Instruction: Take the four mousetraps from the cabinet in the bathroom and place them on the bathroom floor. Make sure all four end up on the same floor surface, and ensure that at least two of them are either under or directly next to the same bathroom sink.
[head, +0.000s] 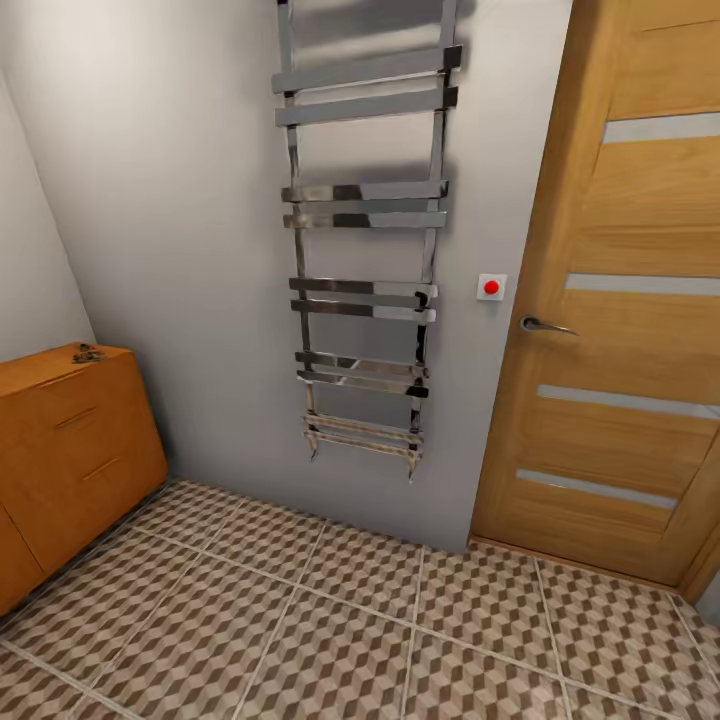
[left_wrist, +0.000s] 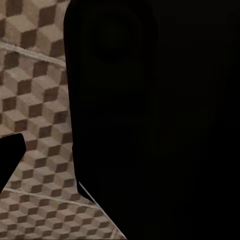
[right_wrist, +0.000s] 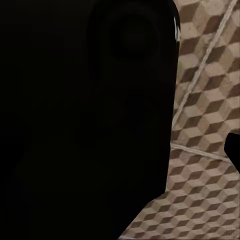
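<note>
The orange-brown cabinet (head: 70, 450) stands against the left wall in the head view, its drawer fronts shut. On its top, near the far corner, lies a small cluster of brown mousetraps (head: 88, 352) with dark wire parts; they are too small to count. The bathroom floor (head: 330, 630) of cube-pattern tiles spreads across the foreground. The bathroom sink is out of view. In each wrist view a dark tip juts in at the picture's edge over the tiles (left_wrist: 35, 105) (right_wrist: 205, 115), beside a large black part of the robot. How the jaws stand cannot be made out.
A chrome towel radiator (head: 365, 250) hangs on the grey wall straight ahead. To its right is a red button on a white plate (head: 490, 287), then a shut wooden door (head: 620, 300) with a lever handle. Open floor lies between cabinet and door.
</note>
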